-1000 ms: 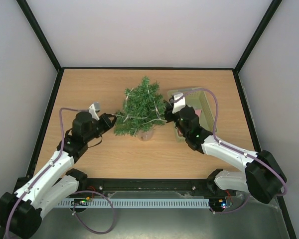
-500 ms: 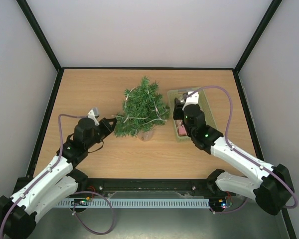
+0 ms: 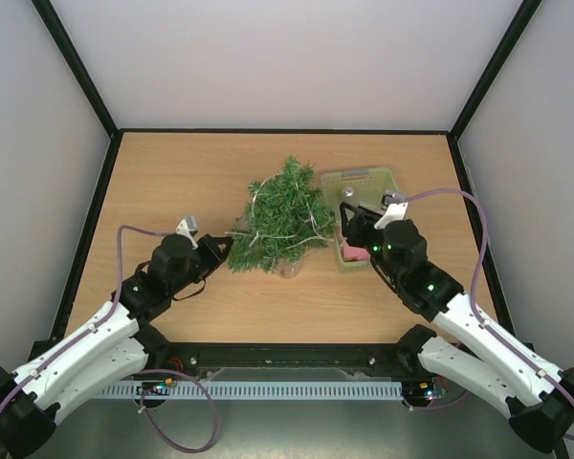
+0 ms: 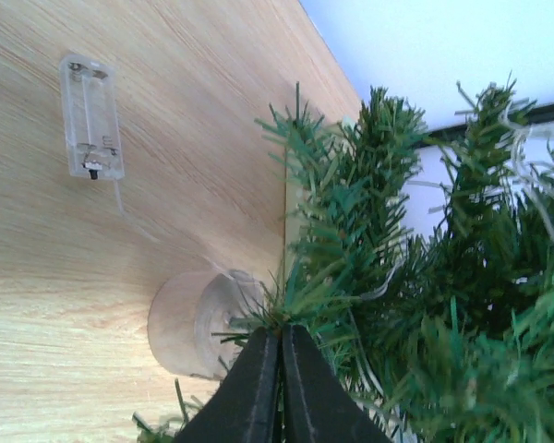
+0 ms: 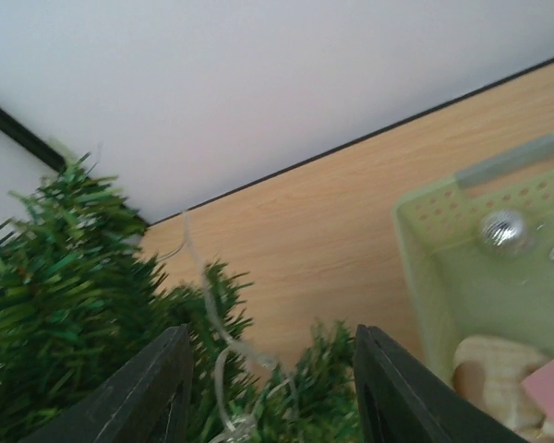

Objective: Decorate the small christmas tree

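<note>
The small christmas tree (image 3: 283,212) stands in a clear round base (image 3: 289,269) at mid-table and leans a little to the left. A thin white light string (image 5: 210,318) winds through its branches. My left gripper (image 3: 222,251) is at the tree's lower left side, shut on a low branch tip (image 4: 300,305), with needles sticking out between the fingertips (image 4: 258,369). My right gripper (image 3: 347,218) hangs open just right of the tree, above the pale green basket's left edge. In the right wrist view nothing lies between its fingers (image 5: 162,392).
The pale green basket (image 3: 359,175) sits right of the tree. It holds a silver ball (image 5: 503,229), a cream-coloured piece (image 5: 485,367) and something pink (image 5: 552,383). A clear battery box (image 4: 92,115) lies on the wooden table (image 3: 172,182), which has black rims and white walls around it.
The right gripper opened and backed away from the tree toward the right and near side. The left gripper pulled nearer, still shut, and the tree shifted slightly with it.
</note>
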You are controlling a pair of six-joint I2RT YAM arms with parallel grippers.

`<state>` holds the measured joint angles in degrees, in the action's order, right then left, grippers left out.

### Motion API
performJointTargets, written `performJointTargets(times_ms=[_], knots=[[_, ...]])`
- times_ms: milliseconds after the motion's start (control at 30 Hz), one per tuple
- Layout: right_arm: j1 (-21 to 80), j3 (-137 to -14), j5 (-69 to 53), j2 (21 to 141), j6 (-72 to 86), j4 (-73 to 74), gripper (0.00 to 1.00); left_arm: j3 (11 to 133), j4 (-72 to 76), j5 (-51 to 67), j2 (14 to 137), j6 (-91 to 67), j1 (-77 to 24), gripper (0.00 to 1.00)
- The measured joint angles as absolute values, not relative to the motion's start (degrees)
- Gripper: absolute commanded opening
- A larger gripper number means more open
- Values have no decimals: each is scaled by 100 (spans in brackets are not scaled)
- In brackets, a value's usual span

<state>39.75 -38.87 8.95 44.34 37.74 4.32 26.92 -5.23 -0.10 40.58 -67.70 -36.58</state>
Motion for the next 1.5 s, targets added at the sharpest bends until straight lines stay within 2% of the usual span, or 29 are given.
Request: performJointTargets(times_ms=[167,367,433,600,800,1000,1133,1300,1500], knots=[[3975,-3699,366,3935,4117,523,46,2694,-631,-123,4027,-6954,-3907,24],[3975,-4053,410,3787,4532,851,42,2821,-1160,-580,3881,-6807,-3957,38],[3975,-4077,467,3774,4827,886,42,2908,-1315,-757,3771,-6632,-3957,46],[3972,-3750,436,3767,5878,847,42,3282,-1664,-1085,3577,-5961,-3903,53],[3972,-3192,333,4086,6683,714,42,3677,-1649,-757,3557,-5063,-3363,54],[3972,-2965,338,4338,6794,224,39,3599,-1420,705,4248,-4652,-1839,49],[3970,-2982,318,4685,6626,-126,35,3465,-1365,1439,4845,-4517,-1164,49],[3970,-3122,270,5271,6418,-399,27,3461,-1356,1673,4998,-4427,-956,47],[3970,-3127,338,5793,6139,-908,26,3454,-1249,1798,5004,-4283,-934,45]])
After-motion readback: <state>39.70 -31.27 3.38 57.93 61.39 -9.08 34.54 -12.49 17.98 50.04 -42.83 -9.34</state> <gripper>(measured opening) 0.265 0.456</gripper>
